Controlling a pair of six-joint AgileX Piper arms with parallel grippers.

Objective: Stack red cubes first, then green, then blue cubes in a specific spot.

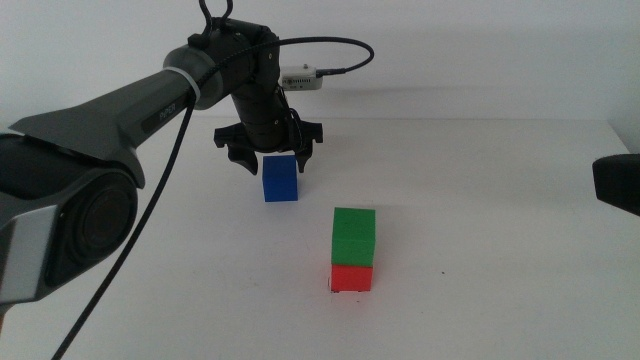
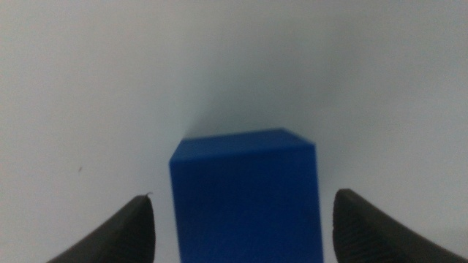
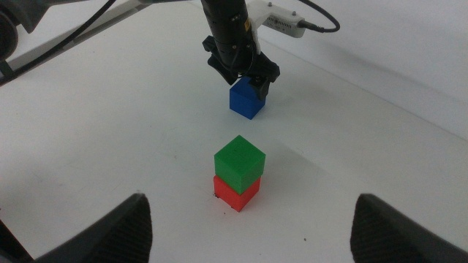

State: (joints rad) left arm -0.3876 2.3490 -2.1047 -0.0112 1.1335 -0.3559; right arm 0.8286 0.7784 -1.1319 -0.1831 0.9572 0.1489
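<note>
Green matte cube (image 1: 353,236) sits on the red matte cube (image 1: 351,278); blue step in hand. Left gripper (image 1: 270,160) hangs jaws wide over the small blue matte cube (image 1: 280,177), far-left of the stack, not gripping. Next: descend, close. Right gripper (image 3: 248,226) waits, open.

Green cube (image 1: 354,236) sits squarely atop red cube (image 1: 351,278); blue cube (image 1: 280,178) stands apart on the table.

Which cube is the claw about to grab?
The blue cube. It sits between the open left gripper; the green cube sits atop the red cube, away from it.
</note>
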